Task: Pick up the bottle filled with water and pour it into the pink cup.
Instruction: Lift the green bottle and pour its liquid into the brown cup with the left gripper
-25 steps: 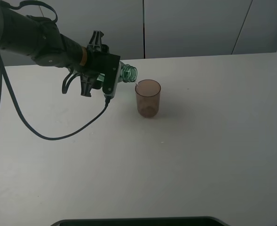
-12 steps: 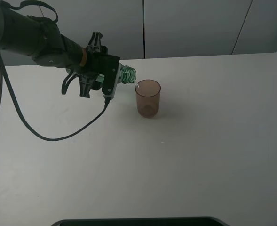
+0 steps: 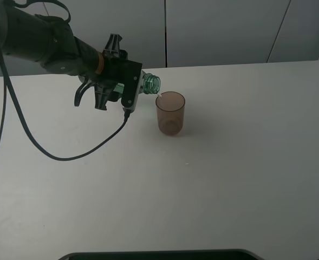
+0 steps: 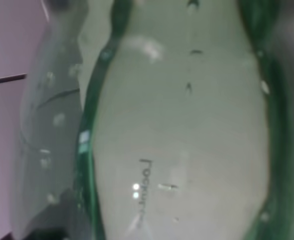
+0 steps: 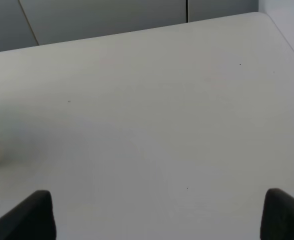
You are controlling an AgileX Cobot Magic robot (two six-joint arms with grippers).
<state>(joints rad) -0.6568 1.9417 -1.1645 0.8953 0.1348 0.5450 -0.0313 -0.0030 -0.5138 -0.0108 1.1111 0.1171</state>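
Left gripper [image 3: 131, 91]: mine, clamped on the bottle [image 3: 150, 83], tipped.
Right gripper [image 5: 156, 215]: mine, spread, empty.
Risk: mouth barely reaches pink cup [image 3: 170, 112] rim; water may spill outside.

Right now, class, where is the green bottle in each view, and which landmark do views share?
Exterior high: upper left of centre, the bottle tilted in the left gripper, mouth by the pink cup.
Left wrist: the bottle fills the frame.
Right wrist: not in it.
Shared landmark: the white table, in exterior and right wrist views.
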